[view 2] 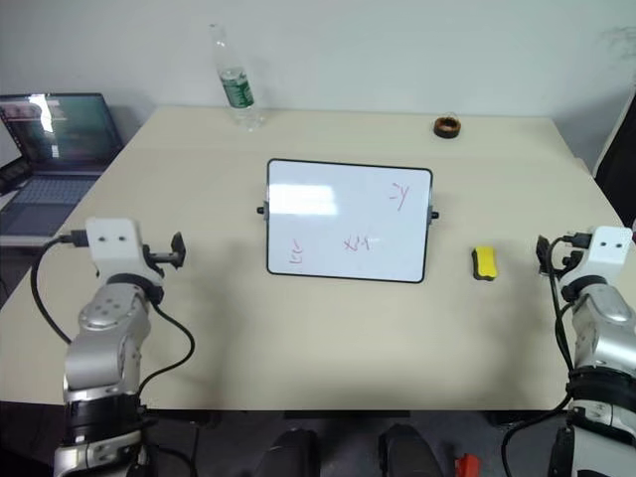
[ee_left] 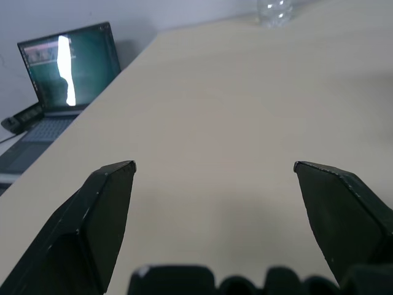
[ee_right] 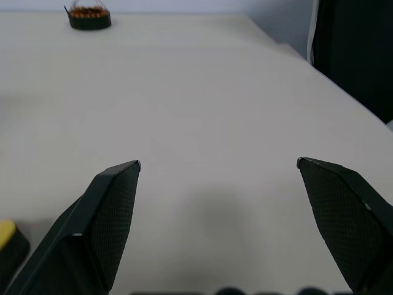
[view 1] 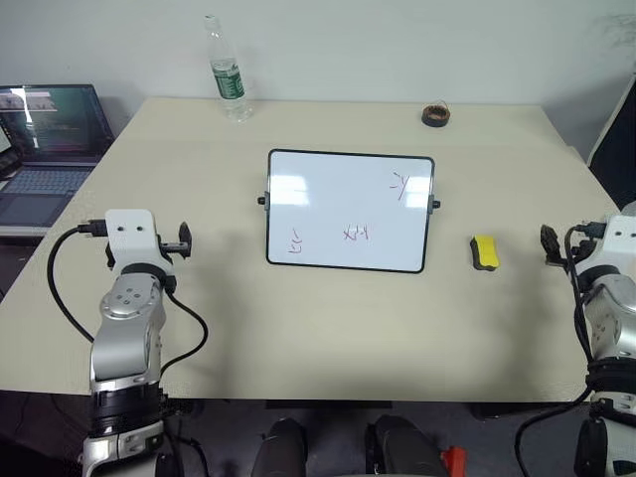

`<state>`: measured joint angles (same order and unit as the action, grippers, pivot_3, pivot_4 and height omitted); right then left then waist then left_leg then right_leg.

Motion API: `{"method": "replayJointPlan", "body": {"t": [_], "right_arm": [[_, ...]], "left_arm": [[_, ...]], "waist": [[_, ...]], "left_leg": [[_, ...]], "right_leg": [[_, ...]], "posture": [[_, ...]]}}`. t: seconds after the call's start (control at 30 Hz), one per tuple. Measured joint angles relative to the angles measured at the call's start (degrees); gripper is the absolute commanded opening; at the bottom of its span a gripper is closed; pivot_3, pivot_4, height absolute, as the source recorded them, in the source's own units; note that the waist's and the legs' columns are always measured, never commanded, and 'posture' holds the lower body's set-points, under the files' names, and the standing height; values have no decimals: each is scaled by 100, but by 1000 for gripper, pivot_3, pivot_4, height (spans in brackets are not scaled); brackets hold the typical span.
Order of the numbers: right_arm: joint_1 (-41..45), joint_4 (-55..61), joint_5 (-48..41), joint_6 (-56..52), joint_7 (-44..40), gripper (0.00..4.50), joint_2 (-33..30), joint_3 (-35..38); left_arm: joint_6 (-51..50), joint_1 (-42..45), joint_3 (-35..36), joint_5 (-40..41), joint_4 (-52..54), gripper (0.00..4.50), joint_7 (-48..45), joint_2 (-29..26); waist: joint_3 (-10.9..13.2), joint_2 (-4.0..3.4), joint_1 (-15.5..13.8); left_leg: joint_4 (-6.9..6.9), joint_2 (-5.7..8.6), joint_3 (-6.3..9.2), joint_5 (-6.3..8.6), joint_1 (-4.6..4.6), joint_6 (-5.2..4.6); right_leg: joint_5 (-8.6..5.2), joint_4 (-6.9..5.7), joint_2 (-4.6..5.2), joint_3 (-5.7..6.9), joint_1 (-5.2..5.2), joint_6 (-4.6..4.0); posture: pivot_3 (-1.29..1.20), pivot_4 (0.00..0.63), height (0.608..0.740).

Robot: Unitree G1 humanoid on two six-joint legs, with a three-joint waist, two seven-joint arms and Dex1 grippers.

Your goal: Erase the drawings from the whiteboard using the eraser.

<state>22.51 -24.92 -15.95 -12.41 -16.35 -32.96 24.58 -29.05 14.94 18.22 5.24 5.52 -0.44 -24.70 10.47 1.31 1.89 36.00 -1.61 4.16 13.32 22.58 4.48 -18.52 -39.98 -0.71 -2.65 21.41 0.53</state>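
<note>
The left gripper (ee_left: pixel 215 169) was seen with its two black fingers (ee_left: pixel 101 215) spread wide, nothing held between them, poised level above bare table (view 1: pixel 328 328) near the left edge. The right gripper (ee_right: pixel 218 166) was likewise seen spread wide and empty, its fingers (ee_right: pixel 107 215) held level over the table near the right edge.

Just inward of the right gripper, the eraser (view 1: pixel 484 251) was found lying flat on the table, yellow top up over a dark base, apart from the fingers and untouched; a corner of it was caught at the edge of the right wrist view. Between the eraser and the left gripper, the whiteboard (view 1: pixel 328 199) was stood up at the table's middle, its black frame and side knobs visible. It was well apart from both grippers and near the eraser without touching it.

The drawings (view 1: pixel 356 234) were still present on the board: one scribble near the lower left corner, one at the lower middle, one near the upper right corner.

Farther out, a plastic bottle (view 1: pixel 227 72) was stood upright at the far edge, a dark ring-shaped roll (view 1: pixel 435 115) was placed near the far right corner, and an open laptop (view 1: pixel 50 149) was set beside the table on the left.
</note>
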Motion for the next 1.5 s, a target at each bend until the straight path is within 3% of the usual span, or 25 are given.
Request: {"method": "replayJointPlan", "body": {"t": [0.37,0.67,0.87,1.07,1.23,1.5], "right_arm": [[-354,1472,-332,-664,147,4480,120,92],[-692,3695,-1201,-2535,367,4480,238,-99],[-677,4726,-1472,-3979,1122,4480,642,-351],[-547,4646,-1149,-4176,1709,4480,1032,-542],[-467,4013,-648,-3789,1925,4480,1351,-730],[-311,3671,-277,-3400,1920,4480,1694,-1038]], "left_arm": [[-188,-222,33,72,396,4500,-95,39],[-26,-61,-34,1353,681,4500,-2859,-1362],[69,1482,-1128,1947,285,4500,-4889,-1592],[91,2408,-2026,2192,-49,4500,-6286,-1499],[459,2985,-2570,2008,-822,4500,-6837,-1003],[731,3044,-2631,1856,-1094,4500,-7057,-960]], "waist": [[0,0,-15],[2,-3,-8],[2,-2,-52],[4,-5,64],[4,-5,89],[6,-9,134]], "left_leg": [[3,1,6,0,3,1],[-1,-2,11,-1,5,2],[7,10,18,-1,16,0],[-6,4,-2,0,28,-2],[-2,9,-3,0,31,-3],[-3,6,-4,0,36,-3]], "right_leg": [[0,-1,0,6,0,1],[-1,1,-4,10,2,-1],[0,4,-12,20,0,3],[-3,-1,-23,12,34,-1],[-3,-3,-28,11,35,-2],[-3,-5,-28,7,45,-2]], "posture": [[0,150,740],[0,150,740],[0,150,740],[0,150,740],[0,150,740],[0,150,740]]}}
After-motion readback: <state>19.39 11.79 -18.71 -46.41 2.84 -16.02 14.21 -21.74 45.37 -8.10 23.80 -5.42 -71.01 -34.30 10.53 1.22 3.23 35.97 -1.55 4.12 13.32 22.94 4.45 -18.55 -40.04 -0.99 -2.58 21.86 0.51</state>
